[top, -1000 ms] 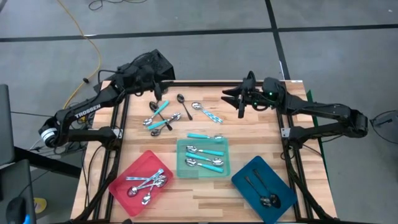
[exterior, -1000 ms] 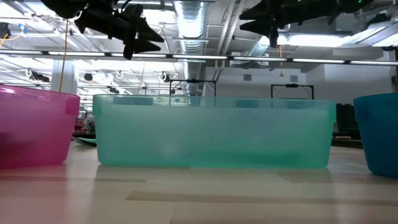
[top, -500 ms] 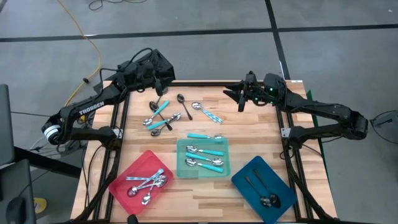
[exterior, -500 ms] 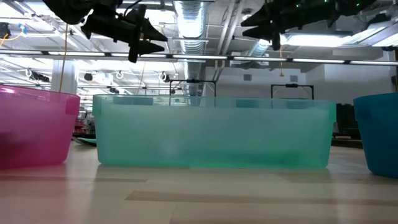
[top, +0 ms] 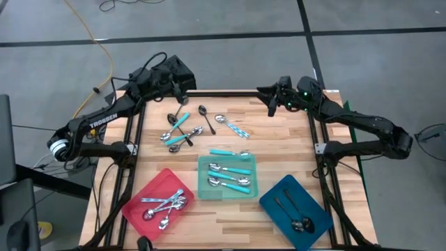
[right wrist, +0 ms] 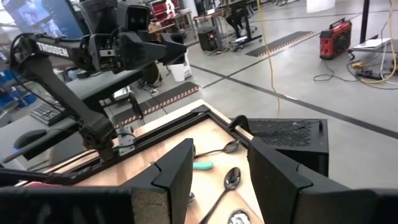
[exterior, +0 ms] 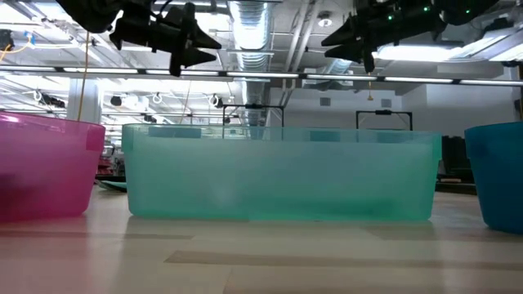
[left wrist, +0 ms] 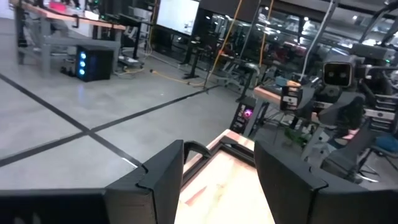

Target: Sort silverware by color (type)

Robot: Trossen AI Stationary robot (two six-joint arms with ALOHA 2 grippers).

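The loose silverware (top: 185,129) lies in a small heap on the wooden table's far left part: turquoise-handled, dark and blue-and-white-handled spoons. One turquoise-handled spoon (top: 230,152) lies alone just beyond the teal tray. My left gripper (top: 182,96) hangs high over the far edge above the heap, open and empty, pointing level (left wrist: 217,180). My right gripper (top: 266,102) hangs high at the far right, open and empty (right wrist: 221,174), facing the heap's spoons (right wrist: 227,179).
Three trays stand along the near half. The red tray (top: 143,192) holds spoons with blue-and-white handles. The teal tray (top: 203,178) holds turquoise-handled ones. The blue tray (top: 279,189) holds dark ones. A black frame (top: 230,93) rims the table. In the low view both grippers (exterior: 204,45) (exterior: 335,37) hang well above the trays.
My right gripper has swung toward the table's far edge, staying high and open. My left gripper has tipped up from a downward slant to about level, nearly in place. No spoon has moved.
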